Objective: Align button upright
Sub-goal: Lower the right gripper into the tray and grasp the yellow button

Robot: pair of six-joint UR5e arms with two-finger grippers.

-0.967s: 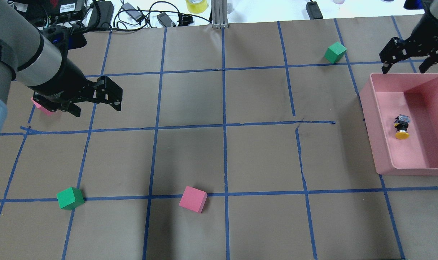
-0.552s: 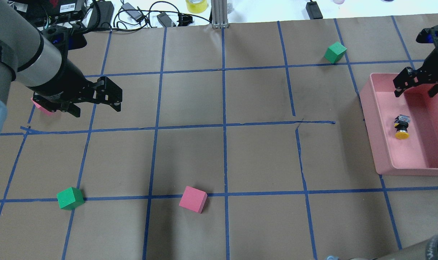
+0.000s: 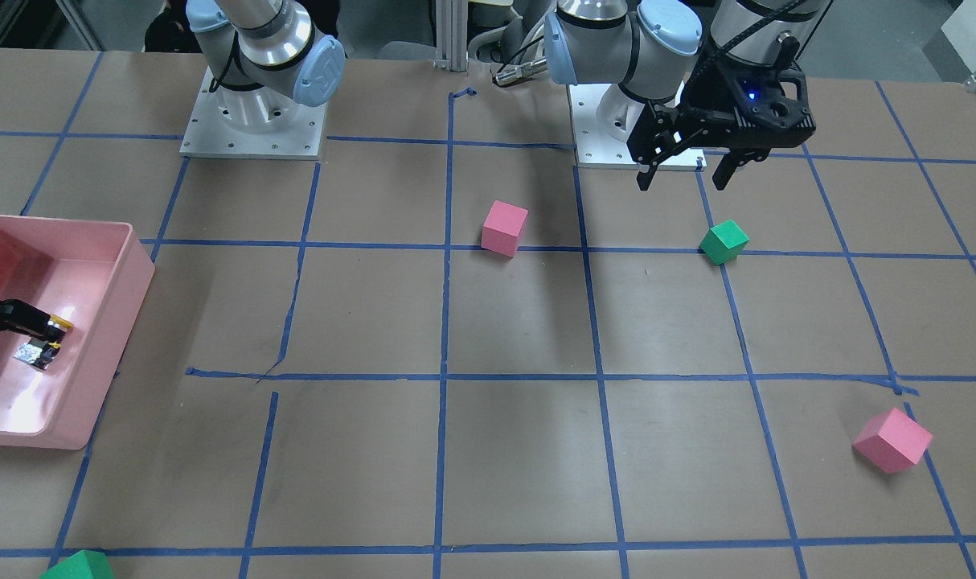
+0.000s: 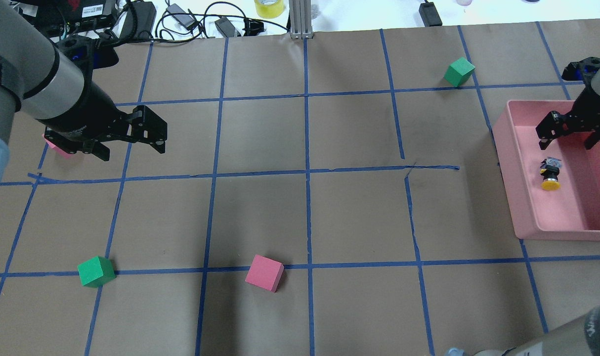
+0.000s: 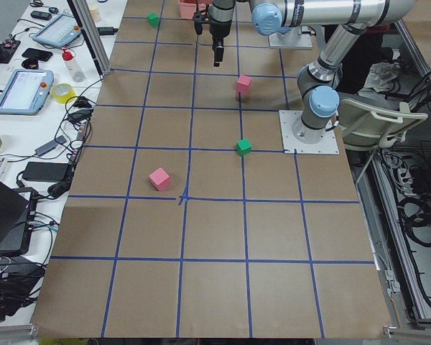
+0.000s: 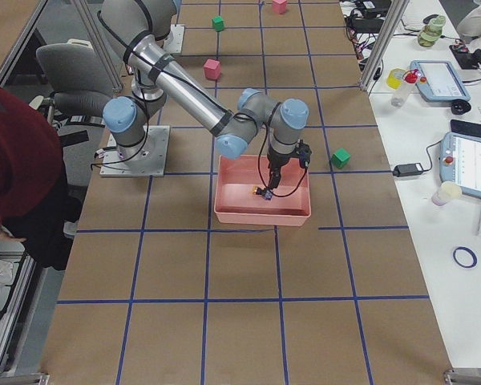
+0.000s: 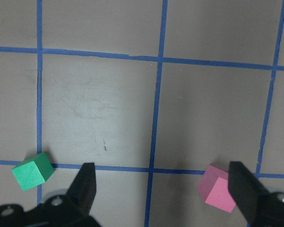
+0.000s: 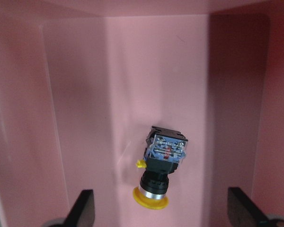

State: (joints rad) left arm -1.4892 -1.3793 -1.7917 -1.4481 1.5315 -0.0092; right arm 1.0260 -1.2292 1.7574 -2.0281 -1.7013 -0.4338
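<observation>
Brown gridded worktop (image 4: 349,212), button (image 4: 550,174) lies on its side in pink bin (image 4: 506,148), right end effector (image 4: 566,144) wide open, empty, over it, left end effector (image 4: 132,151) open, empty, far off; risk: round cap rolls from the pinch, or descent clips bin wall.

Small push-button switch (image 4: 550,174): yellow domed cap, black collar, black-grey terminal block with a blue-silver contact face. It lies on its side, not upright. In the overhead view the cap points to 6 o'clock and the block to 12. It rests on the floor of the pink plastic tray (image 4: 513,198), near the tray's middle.
</observation>
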